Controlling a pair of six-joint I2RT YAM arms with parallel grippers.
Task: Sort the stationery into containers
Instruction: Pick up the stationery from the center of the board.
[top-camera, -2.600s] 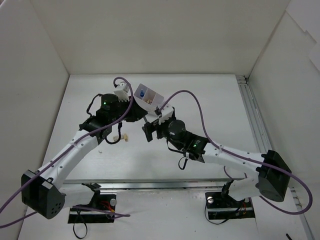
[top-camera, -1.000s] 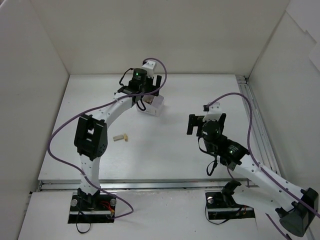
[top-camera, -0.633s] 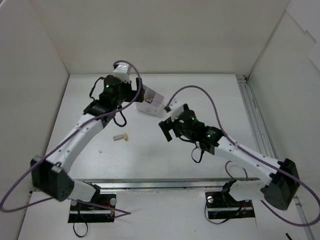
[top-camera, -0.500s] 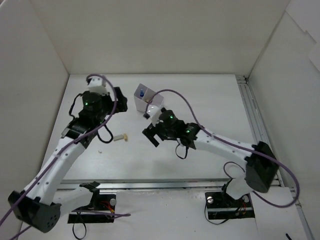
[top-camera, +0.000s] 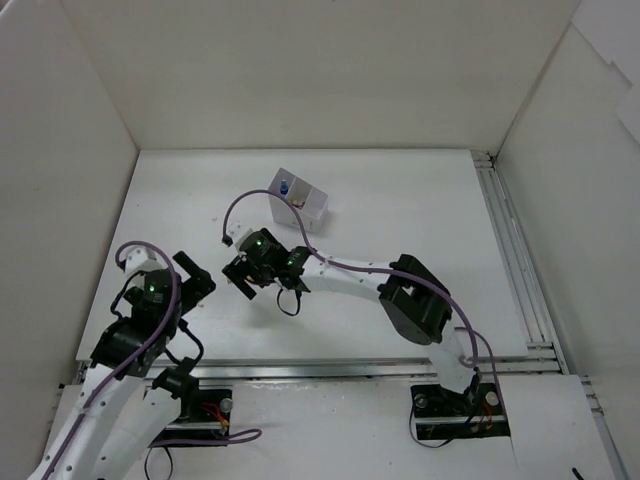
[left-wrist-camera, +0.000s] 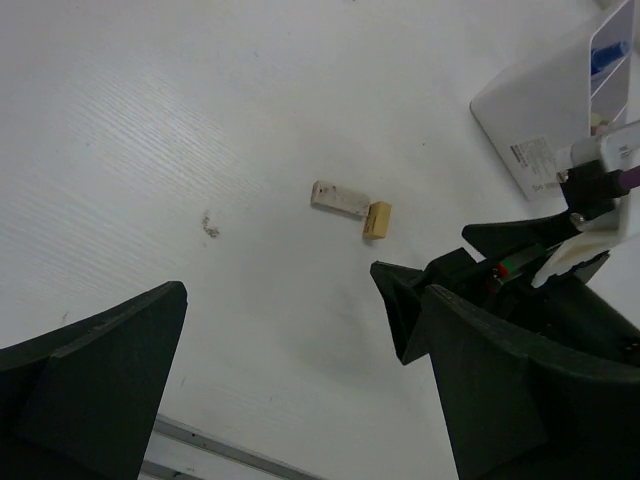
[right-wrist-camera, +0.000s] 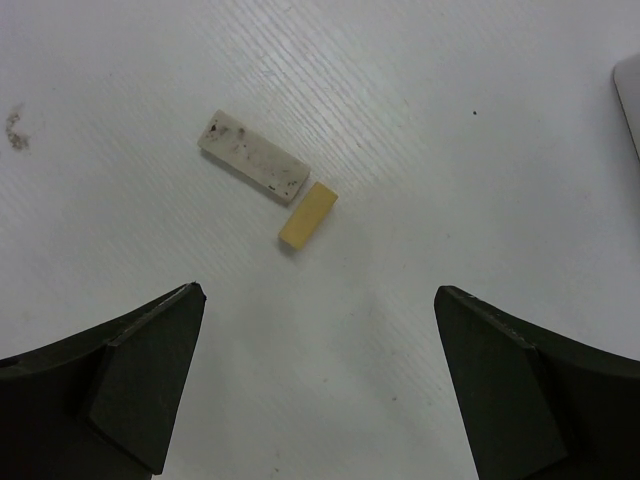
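Hovering right end effector (right-wrist-camera: 317, 292) wide open, empty, over tan eraser (right-wrist-camera: 307, 214); align jaws across its width, miss adjacent white eraser (right-wrist-camera: 254, 158).

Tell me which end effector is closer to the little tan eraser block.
The right. The right end effector hangs open almost directly over the tan eraser block; the left end effector, also open, sits farther off to its left.

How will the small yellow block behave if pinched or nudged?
The yellow block looks flat-sided, so it should slide rather than roll. Being small, it is probably light. It lies right beside the white piece, which a push may also shift.
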